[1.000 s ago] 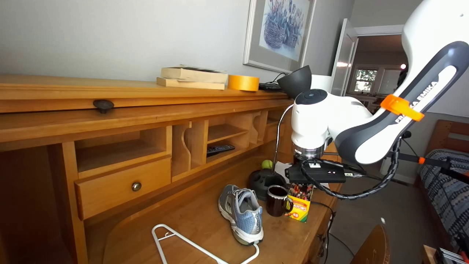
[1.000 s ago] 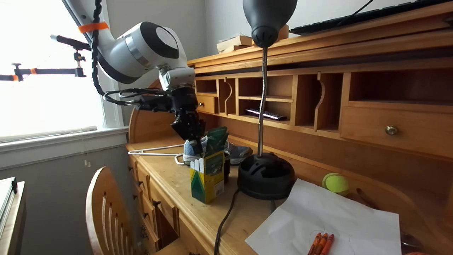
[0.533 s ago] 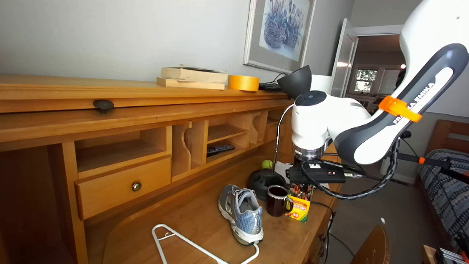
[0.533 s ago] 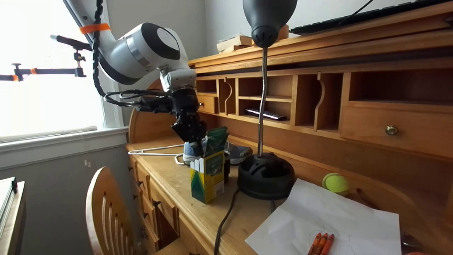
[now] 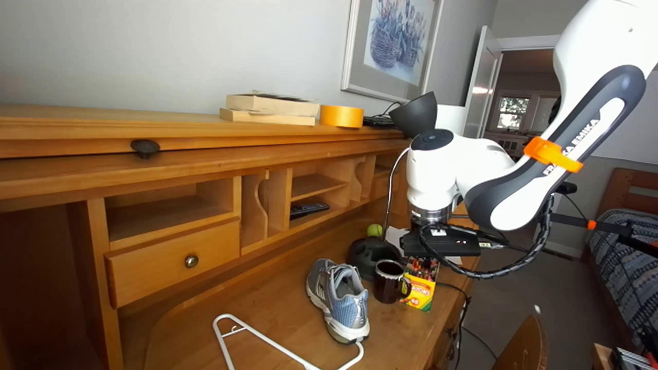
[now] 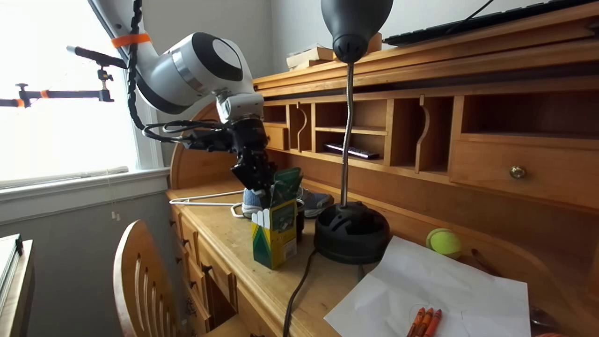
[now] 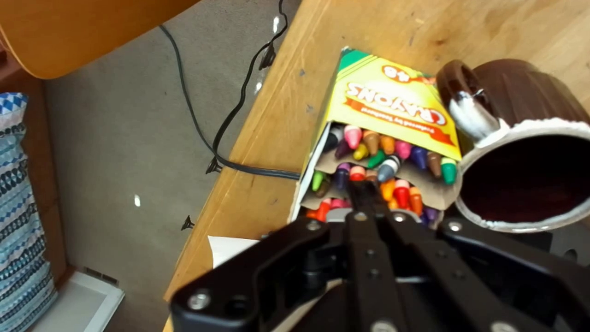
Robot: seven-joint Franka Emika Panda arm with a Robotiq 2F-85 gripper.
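closed gripper (image 7: 363, 185) over crayons (image 7: 389, 168)

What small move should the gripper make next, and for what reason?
Probably open the gripper slightly: in the wrist view its jaws look shut, apparently on nothing, over the crayons in the open box, so no crayon fits between them yet.
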